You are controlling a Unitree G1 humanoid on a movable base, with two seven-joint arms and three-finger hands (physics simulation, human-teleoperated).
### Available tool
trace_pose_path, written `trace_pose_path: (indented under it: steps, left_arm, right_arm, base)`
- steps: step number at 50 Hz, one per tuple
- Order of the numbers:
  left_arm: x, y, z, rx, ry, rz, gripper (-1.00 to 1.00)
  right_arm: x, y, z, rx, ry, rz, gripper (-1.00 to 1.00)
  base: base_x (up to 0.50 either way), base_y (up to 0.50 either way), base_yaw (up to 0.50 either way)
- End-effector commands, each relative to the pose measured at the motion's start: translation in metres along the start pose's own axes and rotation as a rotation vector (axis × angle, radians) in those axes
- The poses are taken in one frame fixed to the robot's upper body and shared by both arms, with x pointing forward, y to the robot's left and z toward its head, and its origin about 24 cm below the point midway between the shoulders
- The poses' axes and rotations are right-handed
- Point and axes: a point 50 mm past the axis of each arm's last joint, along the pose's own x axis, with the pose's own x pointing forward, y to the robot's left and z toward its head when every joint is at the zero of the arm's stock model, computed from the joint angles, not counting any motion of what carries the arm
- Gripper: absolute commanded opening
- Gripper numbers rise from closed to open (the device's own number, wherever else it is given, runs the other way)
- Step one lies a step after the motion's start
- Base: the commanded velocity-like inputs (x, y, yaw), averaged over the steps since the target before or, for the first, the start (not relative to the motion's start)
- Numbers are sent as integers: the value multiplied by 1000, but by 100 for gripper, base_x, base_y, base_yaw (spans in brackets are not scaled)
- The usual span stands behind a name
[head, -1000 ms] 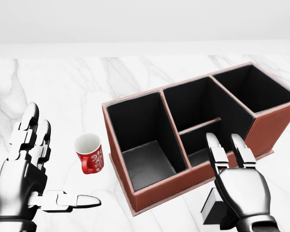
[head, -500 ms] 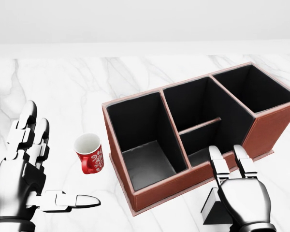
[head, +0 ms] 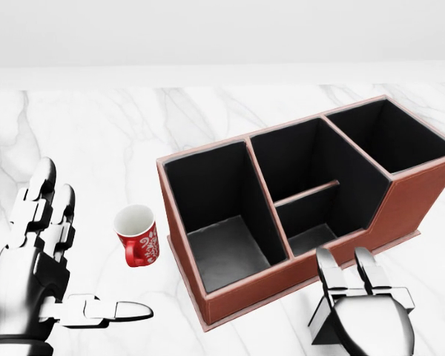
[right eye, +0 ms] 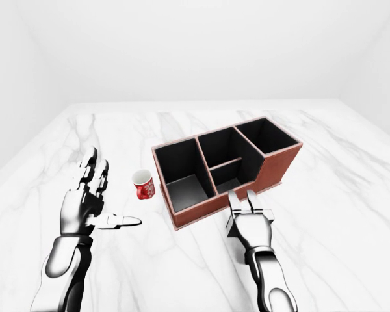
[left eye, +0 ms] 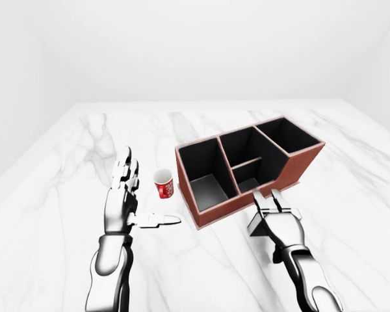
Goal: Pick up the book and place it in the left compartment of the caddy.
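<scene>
The red-brown caddy with black compartments stands on the marble table, and its left compartment holds nothing. The book, dark grey with a white edge, lies flat just below the caddy's near wall at the bottom right of the head view. My right hand lies over the book with its fingers stretched out straight toward the caddy, open; the palm hides most of the book. My left hand is held open at the lower left, thumb pointing right, with nothing in it.
A red mug with a white pattern stands upright just left of the caddy, between it and my left hand. The white marble table stretches far to the left and beyond the caddy toward a plain white wall.
My right hand has slid down the head view, off the caddy's near wall and onto the book. The left hand has barely moved. Caddy and mug have not moved.
</scene>
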Motion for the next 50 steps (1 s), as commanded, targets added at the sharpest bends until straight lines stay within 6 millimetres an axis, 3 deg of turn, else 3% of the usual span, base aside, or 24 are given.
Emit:
trace_pose_path:
  steps: [1,11,12,13,14,26,35,43,46,50]
  left_arm:
    - [-2,0,-1,-1,7,1,100]
    - [-3,0,-4,-3,21,3,100]
    - [-4,1,-3,-3,20,4,100]
    - [-5,2,-3,-3,18,6,100]
    - [-5,2,-3,-3,18,7,100]
    - [-1,3,-2,-3,10,7,100]
    - [1,3,4,2,-18,6,100]
    - [2,4,9,5,-41,4,100]
    - [2,4,9,5,-39,5,100]
    - [1,5,10,6,-42,8,100]
  right_arm:
    - [-9,7,-19,-78,112,69,100]
    - [-6,12,-32,-105,169,93,100]
    - [-7,13,-34,-109,171,94,84]
    - [-7,14,-35,-115,175,99,-31]
    - [-7,14,-35,-115,174,104,-100]
    - [-4,20,-29,-118,168,148,-100]
    - [8,14,-33,-93,124,80,-100]
    - [5,-15,-32,-57,71,-5,-100]
    - [-8,-34,-43,-27,114,-48,-100]
    - [-42,-51,-91,30,289,-96,-100]
  base:
    - [0,0,0]
    - [0,0,0]
    - [0,0,0]
    - [0,0,0]
    - [0,0,0]
    - [0,0,0]
    - [0,0,0]
    - [0,0,0]
    - [0,0,0]
    - [0,0,0]
